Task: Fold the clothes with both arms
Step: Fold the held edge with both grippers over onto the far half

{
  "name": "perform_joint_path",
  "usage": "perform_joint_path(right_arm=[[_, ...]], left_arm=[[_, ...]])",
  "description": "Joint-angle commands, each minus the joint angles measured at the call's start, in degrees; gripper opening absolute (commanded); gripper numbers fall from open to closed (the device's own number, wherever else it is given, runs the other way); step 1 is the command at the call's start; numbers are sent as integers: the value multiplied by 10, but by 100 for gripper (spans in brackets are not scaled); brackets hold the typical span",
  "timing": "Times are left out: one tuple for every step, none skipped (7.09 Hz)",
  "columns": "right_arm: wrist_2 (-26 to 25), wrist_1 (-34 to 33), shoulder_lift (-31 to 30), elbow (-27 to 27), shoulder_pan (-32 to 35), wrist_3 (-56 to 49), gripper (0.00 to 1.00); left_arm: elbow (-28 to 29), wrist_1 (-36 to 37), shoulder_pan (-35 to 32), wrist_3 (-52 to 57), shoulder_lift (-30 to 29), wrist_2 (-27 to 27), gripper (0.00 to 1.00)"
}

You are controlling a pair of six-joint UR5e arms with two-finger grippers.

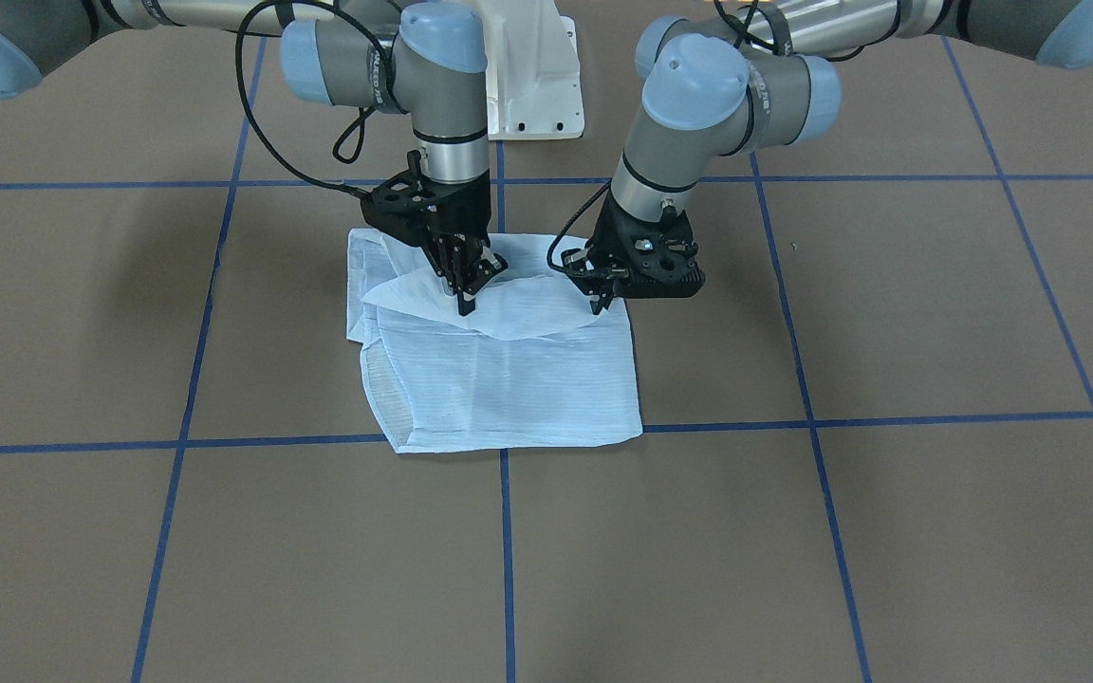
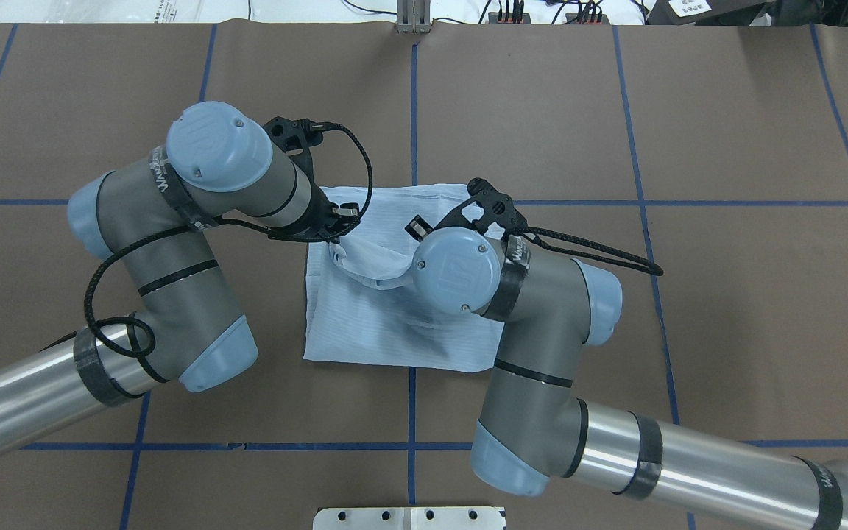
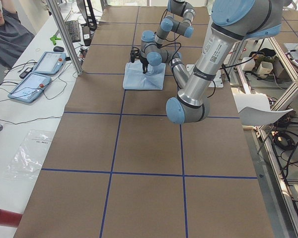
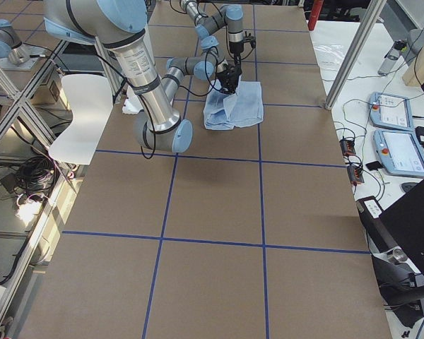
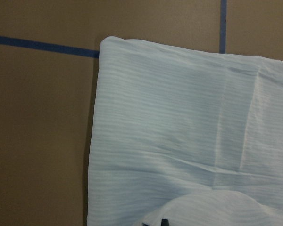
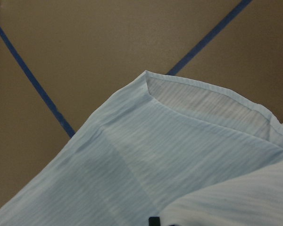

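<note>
Two grippers down on one shirt point(image 1: 509, 389), right in the middle of the brown table point(image 1: 888, 531). Folded to a rough rectangle, light blue and finely striped, flat across the centre tape line point(image 1: 507, 550), with the edge far from the robot along a cross line.

Pinched together on the fabric with the right gripper point(image 1: 466, 302), fingers tilted, holding up one end of a pale rounded flap point(image 1: 518, 318). Same story at the left gripper point(image 1: 600, 304): closed on the flap's other end, tilted, close to the shirt's left edge. Draped between the two and sagging a little over the robot-side half of the shirt. Flat and smooth on the far half, with one faint crease down the middle.

Reaching in from either side with the right arm point(image 2: 542, 353) and left arm point(image 2: 174, 294), elbows bent, wrists close together above the cloth. Behind them, the white base point(image 1: 532, 76) at the table's robot-side edge.

From the wrist views, little beyond striped cloth, brown table and blue tape, plus a dark fingertip point(image 5: 165, 221) just poking in at the bottom.
</note>
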Motion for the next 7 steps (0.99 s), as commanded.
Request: perform_joint_path(right_arm=[[0,72,23,-98,17,-39,0],[0,86,23,-108,21,-46,0],[0,86,23,-108,25,-51,0],[2,86,26,-108,31,-52,0],[3,86,33,-108,38,-60,0],[3,86,35,-108,43,-63,0],[4,86,34,-109,46,-65,0]], left_arm=[[73,-57,-9,35,-11,17,0],[93,-82,-13,37,-11,17,0],[98,-92,-16,38,-11,17,0],[99,-92,-18,40,-12,17,0],[99,-92,-23,40,-15,17,0],[99,-92,-28,40,-18,17,0],[107,-92,-29,41,-21,17,0]])
